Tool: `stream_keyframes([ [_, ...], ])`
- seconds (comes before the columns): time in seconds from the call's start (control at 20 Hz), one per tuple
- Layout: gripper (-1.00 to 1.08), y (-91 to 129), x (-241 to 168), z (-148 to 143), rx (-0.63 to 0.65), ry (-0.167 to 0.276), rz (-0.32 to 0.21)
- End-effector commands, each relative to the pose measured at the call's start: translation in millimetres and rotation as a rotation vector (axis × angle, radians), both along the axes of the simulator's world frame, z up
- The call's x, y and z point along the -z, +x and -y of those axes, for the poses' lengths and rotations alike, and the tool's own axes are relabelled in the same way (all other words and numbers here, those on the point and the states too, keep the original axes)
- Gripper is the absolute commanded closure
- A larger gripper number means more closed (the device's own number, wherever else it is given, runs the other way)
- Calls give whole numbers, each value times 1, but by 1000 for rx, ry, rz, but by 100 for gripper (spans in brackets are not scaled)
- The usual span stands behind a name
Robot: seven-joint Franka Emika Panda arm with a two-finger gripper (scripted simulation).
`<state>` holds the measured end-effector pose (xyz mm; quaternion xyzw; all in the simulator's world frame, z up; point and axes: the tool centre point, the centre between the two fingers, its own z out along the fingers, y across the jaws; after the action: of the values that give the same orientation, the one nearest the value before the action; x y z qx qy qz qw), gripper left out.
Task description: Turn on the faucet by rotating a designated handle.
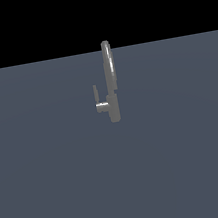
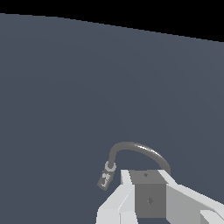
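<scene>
1. The claw (image 2: 131, 205) shows only in the wrist view, as pale blocky finger bodies around a dark grey centre. The tips are cut off at the edge, so I cannot tell whether it is released or clenched. It holds nothing that can be seen.
2. No arm appears in the exterior view, so the claw is probably well apart from its target and only lined up toward it.
3. Just beyond the claw in the wrist view curves the arched spout of the faucet (image 2: 135, 148), ending in a small nozzle. The lever cannot be made out there.
4. In the exterior view the faucet (image 1: 110, 80) stands upright on the grey table (image 1: 53, 182), near its middle, with nothing beside it.
5. The handle (image 1: 98, 100) juts from the short body toward the exterior view's left on a short stub, its thin arm turned upward. That leaves it free on all sides for a push or grip.
6. The turning looks not yet begun; next comes the approach to the lever, not the spout.
</scene>
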<state>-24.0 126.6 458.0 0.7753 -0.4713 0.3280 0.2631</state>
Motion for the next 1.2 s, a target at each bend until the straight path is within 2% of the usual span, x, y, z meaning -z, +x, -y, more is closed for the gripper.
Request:
stream_keyframes([
  [0.0,108,16,22,3,36,-5,16],
  [0.35,108,57,94,20,135,-7,47],
  [0.65,108,83,163,41,225,11,65],
  [1.15,108,103,252,72,344,56,81],
])
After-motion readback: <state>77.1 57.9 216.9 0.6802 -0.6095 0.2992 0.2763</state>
